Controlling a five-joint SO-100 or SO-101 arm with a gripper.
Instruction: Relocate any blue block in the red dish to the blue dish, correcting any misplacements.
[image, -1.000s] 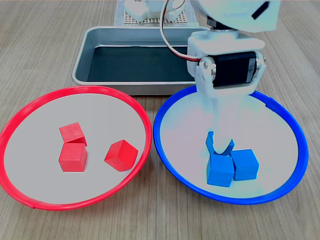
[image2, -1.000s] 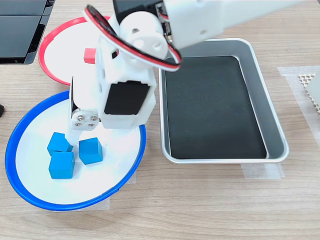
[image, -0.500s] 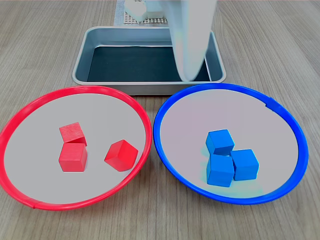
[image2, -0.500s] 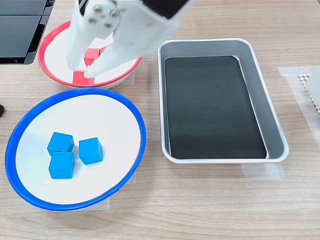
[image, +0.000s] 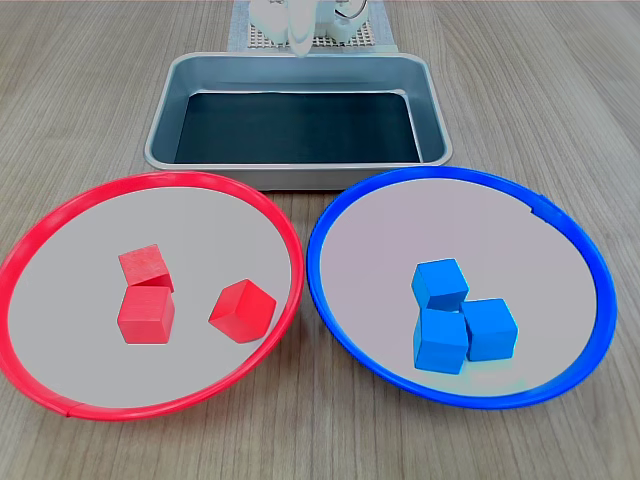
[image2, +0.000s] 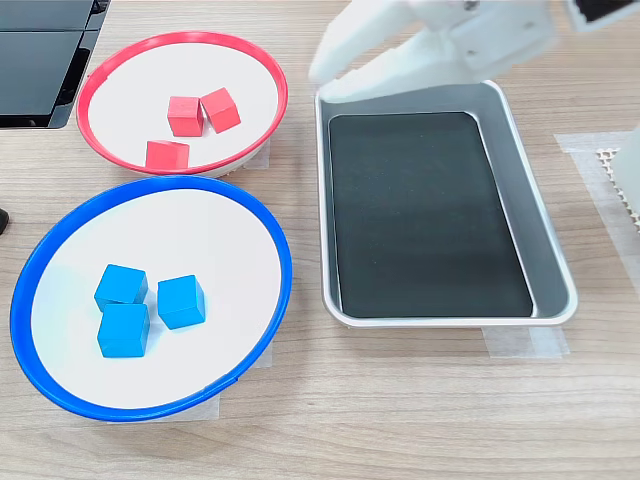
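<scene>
Three blue blocks (image: 440, 283) (image2: 121, 285) lie clustered inside the blue dish (image: 450, 173) (image2: 285, 270). The red dish (image: 170, 178) (image2: 180, 37) holds three red cubes (image: 146, 314) (image2: 185, 115) and nothing blue. My gripper (image2: 328, 82) hangs open and empty above the metal tray's corner nearest the red dish in the second exterior view. It is well clear of both dishes. In the first exterior view only a blurred white tip (image: 300, 38) shows at the top edge.
A rectangular metal tray (image: 300, 176) (image2: 440, 318) with a dark floor stands behind the dishes in the first exterior view. A white perforated base (image: 262, 38) (image2: 620, 165) lies beyond it. A black object (image2: 40, 60) sits beside the red dish.
The arm has lifted out of the blue dish and swung back over the tray, leaving the third blue block there. The gripper stays open and empty.
</scene>
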